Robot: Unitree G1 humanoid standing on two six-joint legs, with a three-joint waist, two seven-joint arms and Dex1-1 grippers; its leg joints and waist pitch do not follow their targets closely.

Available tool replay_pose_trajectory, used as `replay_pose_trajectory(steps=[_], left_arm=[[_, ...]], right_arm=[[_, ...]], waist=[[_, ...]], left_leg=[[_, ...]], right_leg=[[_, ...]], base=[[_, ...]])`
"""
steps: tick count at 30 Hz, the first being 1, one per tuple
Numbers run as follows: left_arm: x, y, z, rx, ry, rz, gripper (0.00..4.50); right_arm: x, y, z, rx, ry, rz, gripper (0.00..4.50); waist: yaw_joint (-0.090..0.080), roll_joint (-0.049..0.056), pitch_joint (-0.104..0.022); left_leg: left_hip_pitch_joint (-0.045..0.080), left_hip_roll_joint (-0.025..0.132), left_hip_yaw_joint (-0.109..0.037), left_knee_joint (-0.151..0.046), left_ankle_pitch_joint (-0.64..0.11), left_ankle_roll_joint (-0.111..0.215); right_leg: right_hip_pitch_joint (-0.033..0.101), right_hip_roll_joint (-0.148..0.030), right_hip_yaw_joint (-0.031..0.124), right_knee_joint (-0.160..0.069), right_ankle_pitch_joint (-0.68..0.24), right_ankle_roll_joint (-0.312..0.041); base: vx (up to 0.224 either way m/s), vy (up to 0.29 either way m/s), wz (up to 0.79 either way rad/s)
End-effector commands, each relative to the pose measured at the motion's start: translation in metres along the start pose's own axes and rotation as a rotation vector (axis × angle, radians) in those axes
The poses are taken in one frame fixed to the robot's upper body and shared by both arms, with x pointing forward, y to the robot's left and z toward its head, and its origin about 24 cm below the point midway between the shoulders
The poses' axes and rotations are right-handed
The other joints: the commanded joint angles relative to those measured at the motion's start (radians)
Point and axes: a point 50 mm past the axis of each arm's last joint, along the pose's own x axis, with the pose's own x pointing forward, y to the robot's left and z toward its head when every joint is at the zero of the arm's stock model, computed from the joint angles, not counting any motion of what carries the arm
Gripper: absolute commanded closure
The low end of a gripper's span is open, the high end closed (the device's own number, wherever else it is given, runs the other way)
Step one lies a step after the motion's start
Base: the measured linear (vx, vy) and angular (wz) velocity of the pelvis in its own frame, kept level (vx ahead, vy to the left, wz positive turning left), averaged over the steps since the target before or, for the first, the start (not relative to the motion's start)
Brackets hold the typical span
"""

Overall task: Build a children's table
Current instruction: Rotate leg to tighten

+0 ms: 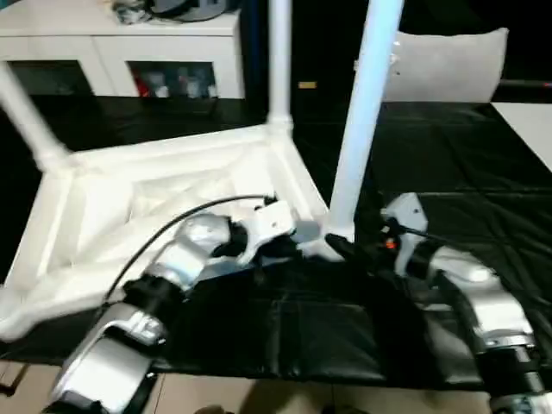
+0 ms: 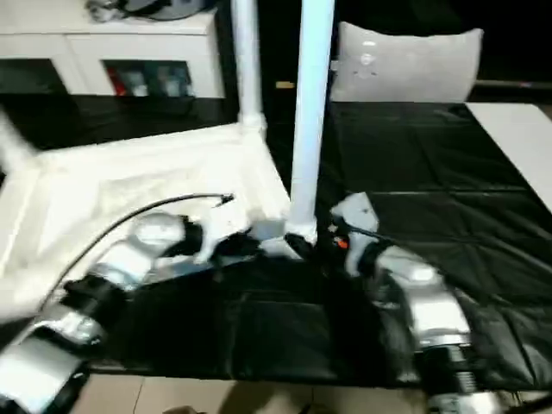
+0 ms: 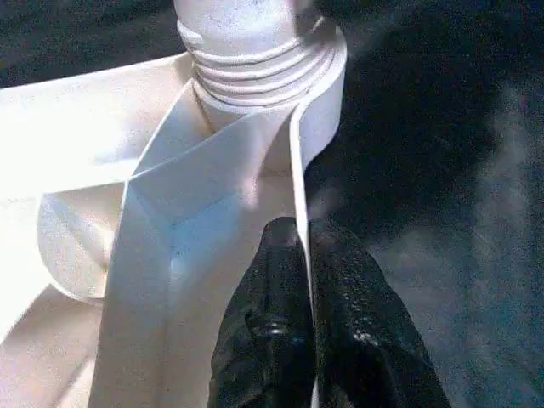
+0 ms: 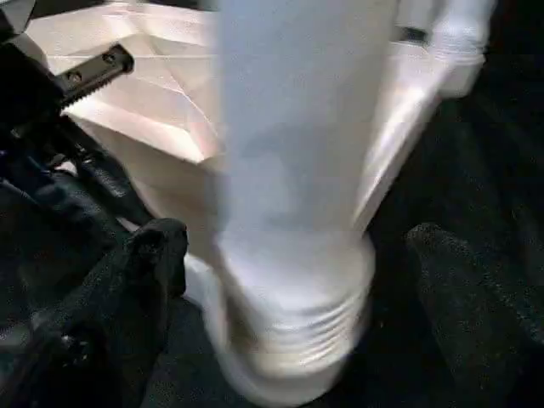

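The white table top lies upside down on the black mat, ribbed underside up. Three white legs rise from its corners: one at the left, one at the far corner, and a tilted one at the near right corner. My left gripper is shut on the top's thin rim, just beside that corner's threaded socket. My right gripper is open, one finger on each side of the leg's threaded base, with small gaps.
A white cabinet with glass doors stands at the back left. A pale cushion sits at the back right, a flat white board at the right edge. The black mat ends at bare floor near me.
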Motion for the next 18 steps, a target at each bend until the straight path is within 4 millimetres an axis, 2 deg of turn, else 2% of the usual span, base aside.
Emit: replay_pose_trajectory(steps=[1,3,8,13,18], left_arm=[[0.001,-0.008,0.002,0.075,0.009,-0.105,4.5],[-0.001,-0.009,-0.001,0.1,0.018,-0.143,4.5],[-0.009,-0.011,-0.004,0.132,0.026,-0.236,4.5],[-0.015,-0.011,-0.004,0.176,0.029,-0.304,4.5],[-0.015,-0.012,-0.002,0.192,0.023,-0.329,4.5]], right_arm=[[-0.003,0.002,0.006,-0.047,-0.009,0.091,0.07],[-0.006,0.006,0.005,-0.058,0.005,0.164,0.07],[-0.014,0.014,0.002,-0.099,0.058,0.344,0.07],[-0.013,0.021,0.0,-0.106,0.076,0.445,0.46],[-0.01,0.023,-0.003,-0.087,0.088,0.466,0.89]], waist=[[0.003,-0.008,-0.074],[0.011,-0.008,-0.073],[0.027,-0.014,-0.073],[0.027,-0.016,-0.073],[0.029,-0.018,-0.073]], left_leg=[[0.011,0.018,0.004,-0.064,-0.199,0.081],[0.007,0.019,0.004,-0.065,-0.202,0.085],[0.007,0.022,0.004,-0.065,-0.202,0.086],[0.007,0.021,0.004,-0.065,-0.203,0.08],[0.006,0.021,0.004,-0.065,-0.195,0.077]], right_leg=[[0.061,-0.054,0.038,-0.066,-0.288,-0.204],[0.065,-0.055,0.037,-0.063,-0.277,-0.208],[0.065,-0.058,0.037,-0.062,-0.305,-0.199],[0.063,-0.058,0.037,-0.063,-0.328,-0.193],[0.063,-0.059,0.037,-0.062,-0.334,-0.191]], base=[[0.0,0.0,0.0],[0.0,0.0,0.0],[0.0,0.0,0.0],[0.0,0.0,0.0],[0.0,0.0,0.0]])
